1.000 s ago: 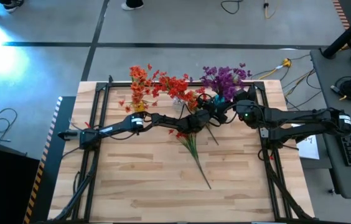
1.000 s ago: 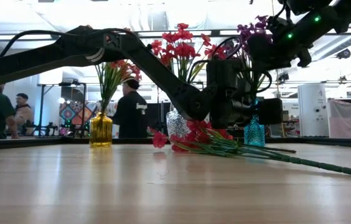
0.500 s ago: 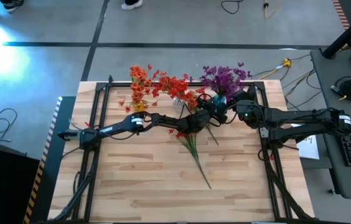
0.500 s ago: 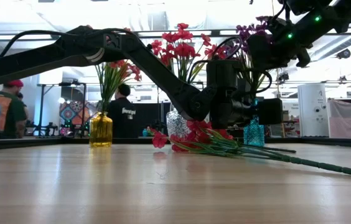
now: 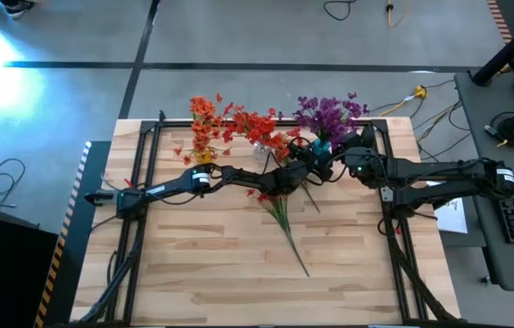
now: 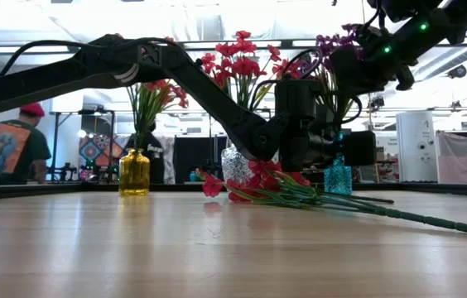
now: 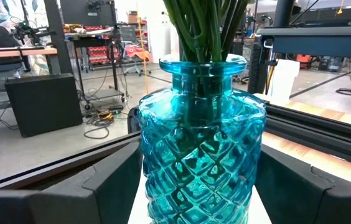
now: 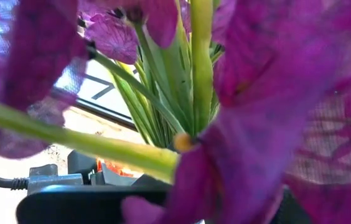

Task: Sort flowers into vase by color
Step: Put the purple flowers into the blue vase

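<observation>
Though we find no readable writing, the flowers show clearly: purple blossoms point(image 5: 328, 116) on green stems stand in the blue vase point(image 7: 200, 155), which our left gripper point(image 7: 195, 205) straddles with fingers spread. Our right gripper point(image 5: 346, 157), clenched among the purple sprigs, hangs above; red sprigs point(image 6: 271, 184) lie on the table point(image 5: 211, 255).

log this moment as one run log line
left gripper: around teal vase | right gripper: shut, in purple flowers | red flowers: on table
</observation>
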